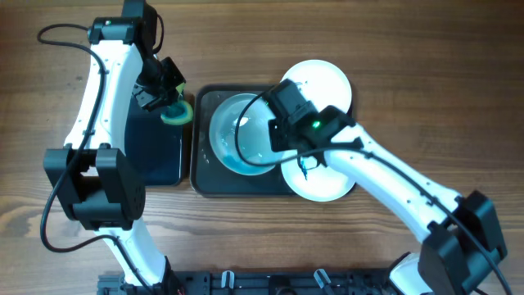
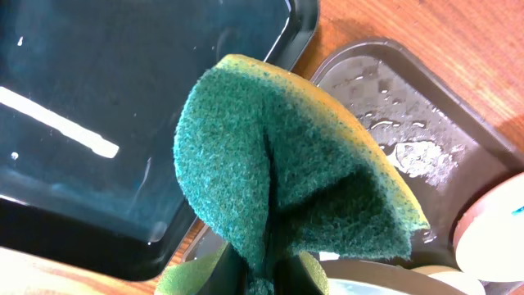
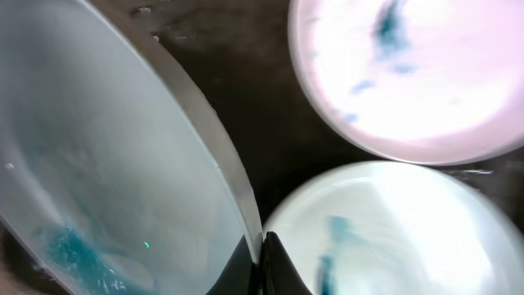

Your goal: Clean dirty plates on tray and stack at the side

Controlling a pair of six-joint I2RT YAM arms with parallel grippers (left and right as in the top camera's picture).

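Two white plates lie on the dark grey tray (image 1: pixel 205 175) and one is held above it. My right gripper (image 1: pixel 277 133) is shut on the rim of the left plate (image 1: pixel 237 135) and holds it tilted; this plate (image 3: pixel 106 180) has a blue-green smear low on its face. A second plate (image 1: pixel 327 82) sits at the tray's back right, a third (image 1: pixel 327 180) at the front right, both ink-marked (image 3: pixel 393 74) (image 3: pixel 393 238). My left gripper (image 1: pixel 169 98) is shut on a folded green and yellow sponge (image 2: pixel 278 164), held over the gap between the two trays, left of the tilted plate.
A smaller black tray (image 1: pixel 155 147) stands left of the large tray, its wet surface (image 2: pixel 106 106) below the sponge. Water drops lie on the large tray's corner (image 2: pixel 393 123). Bare wood table surrounds both trays.
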